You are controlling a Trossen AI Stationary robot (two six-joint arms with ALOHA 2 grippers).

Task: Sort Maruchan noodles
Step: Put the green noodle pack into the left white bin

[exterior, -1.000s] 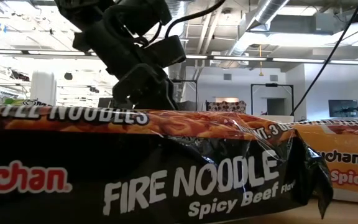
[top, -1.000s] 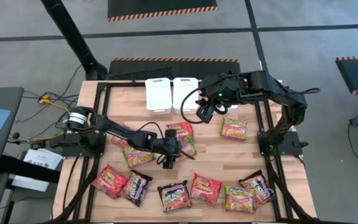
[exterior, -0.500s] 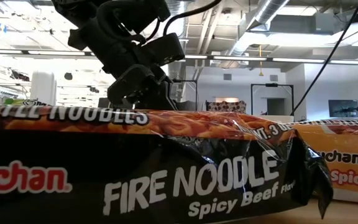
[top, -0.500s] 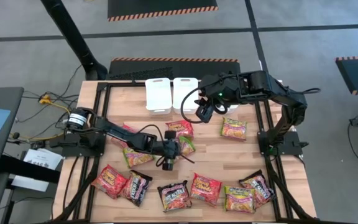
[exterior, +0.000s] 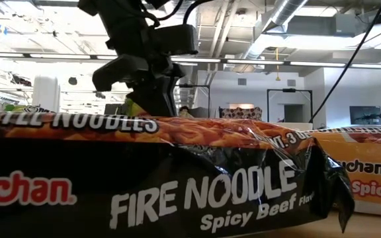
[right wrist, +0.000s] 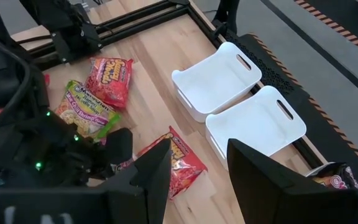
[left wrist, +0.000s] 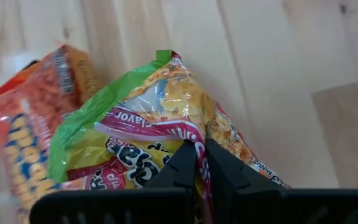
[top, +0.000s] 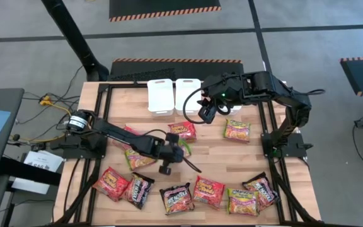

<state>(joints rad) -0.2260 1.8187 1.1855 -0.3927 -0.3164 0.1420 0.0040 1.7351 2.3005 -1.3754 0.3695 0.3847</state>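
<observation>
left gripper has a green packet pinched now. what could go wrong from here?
1. Weak hold: the left gripper pinches only a fold in the middle of the green-yellow packet; the glossy film may slip out in transit.
2. Snagging: the packet lies against the red-orange packet, which might be dragged along.
3. Arm conflict: the right gripper hangs open beside the white bins, probably the drop zone, so a delivery path may cross it.

Overhead, table-level, two wrist views
</observation>
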